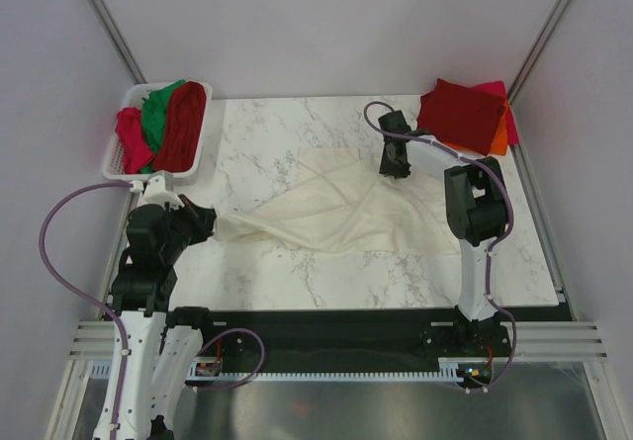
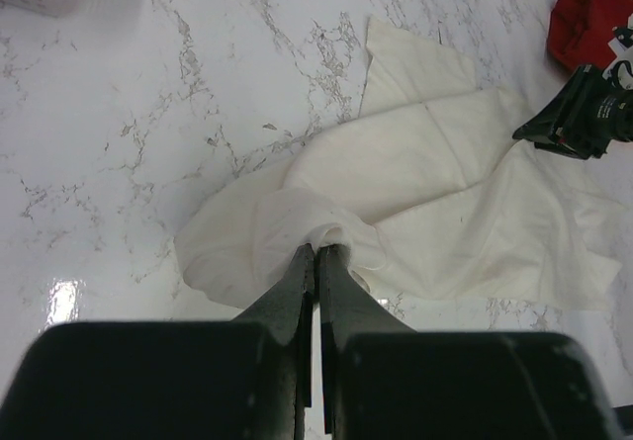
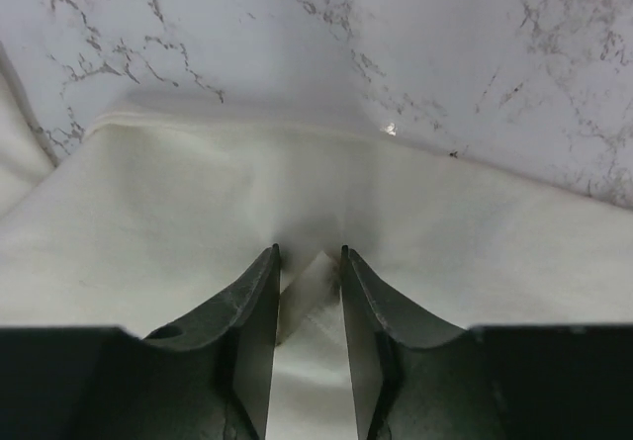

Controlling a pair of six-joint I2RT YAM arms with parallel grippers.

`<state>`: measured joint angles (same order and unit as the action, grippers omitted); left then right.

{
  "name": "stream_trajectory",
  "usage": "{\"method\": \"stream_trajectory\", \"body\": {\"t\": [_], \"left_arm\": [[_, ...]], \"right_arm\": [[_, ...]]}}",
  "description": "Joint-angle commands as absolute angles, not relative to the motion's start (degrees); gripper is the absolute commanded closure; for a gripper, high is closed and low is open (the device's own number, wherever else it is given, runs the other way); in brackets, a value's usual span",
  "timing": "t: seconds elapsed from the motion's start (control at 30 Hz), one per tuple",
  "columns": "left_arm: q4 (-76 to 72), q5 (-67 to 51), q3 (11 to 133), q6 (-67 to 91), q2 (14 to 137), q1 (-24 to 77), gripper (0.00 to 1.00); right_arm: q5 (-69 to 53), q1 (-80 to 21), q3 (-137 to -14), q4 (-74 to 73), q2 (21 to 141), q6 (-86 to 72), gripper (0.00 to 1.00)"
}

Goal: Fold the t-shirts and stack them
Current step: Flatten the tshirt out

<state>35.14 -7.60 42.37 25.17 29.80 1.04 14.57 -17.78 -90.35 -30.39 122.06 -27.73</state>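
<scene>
A cream t-shirt (image 1: 336,208) lies crumpled and stretched across the marble table (image 1: 267,124). My left gripper (image 1: 211,224) is shut on the shirt's bunched left end; the left wrist view shows the fingertips (image 2: 316,249) pinching a gathered fold of the cream t-shirt (image 2: 445,183). My right gripper (image 1: 394,171) is at the back part of the shirt, right of its middle. In the right wrist view its jaws (image 3: 309,254) stand narrowly apart with a raised fold of the cream t-shirt (image 3: 198,193) caught between them. A folded dark red shirt (image 1: 463,114) tops the stack at the back right.
A white basket (image 1: 117,143) at the back left holds a red shirt (image 1: 183,119), a green shirt (image 1: 155,109) and a crimson one (image 1: 132,133). Orange (image 1: 500,138) and pink (image 1: 492,88) folded shirts lie under the dark red one. Walls enclose the table.
</scene>
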Motion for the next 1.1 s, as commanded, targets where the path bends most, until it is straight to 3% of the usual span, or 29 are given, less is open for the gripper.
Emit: {"method": "stream_trajectory", "body": {"t": [0.0, 0.13, 0.23, 0.33, 0.4, 0.53, 0.63, 0.77, 0.9, 1.07], "left_arm": [[34.37, -6.94, 43.68, 24.43, 30.23, 0.88, 0.98], [34.28, -6.94, 43.68, 24.43, 30.32, 0.79, 0.98], [34.28, -7.12, 43.77, 24.43, 30.59, 0.62, 0.98], [34.28, -7.21, 43.77, 24.43, 30.85, 0.44, 0.98], [34.28, -7.21, 43.77, 24.43, 30.85, 0.35, 0.98], [34.28, -7.12, 43.86, 24.43, 30.85, 0.35, 0.98], [34.37, -6.94, 43.77, 24.43, 30.76, 0.26, 0.98], [34.37, -6.59, 43.77, 24.43, 30.15, 0.26, 0.98], [34.45, -6.50, 43.68, 24.43, 29.71, 0.26, 0.98], [34.54, -6.50, 43.68, 24.52, 29.44, 0.26, 0.98]], "right_arm": [[15.03, -17.84, -89.74, -29.09, 122.00, -28.30, 0.63], [15.47, -17.84, -88.34, -29.00, 120.33, -28.48, 0.73], [16.26, -17.84, -87.19, -28.92, 119.10, -28.56, 0.75], [16.96, -17.93, -86.14, -29.00, 117.16, -28.30, 0.86], [18.01, -17.84, -85.87, -29.61, 115.32, -28.04, 1.00], [20.74, -17.84, -86.13, -31.29, 111.98, -27.25, 1.00], [22.23, -17.84, -86.48, -32.43, 110.48, -26.63, 0.93], [21.45, -17.93, -86.05, -33.49, 109.95, -26.28, 0.91], [19.52, -17.84, -84.03, -32.44, 108.81, -26.10, 0.75], [17.49, -18.02, -81.48, -31.03, 108.28, -26.37, 0.66]]}}
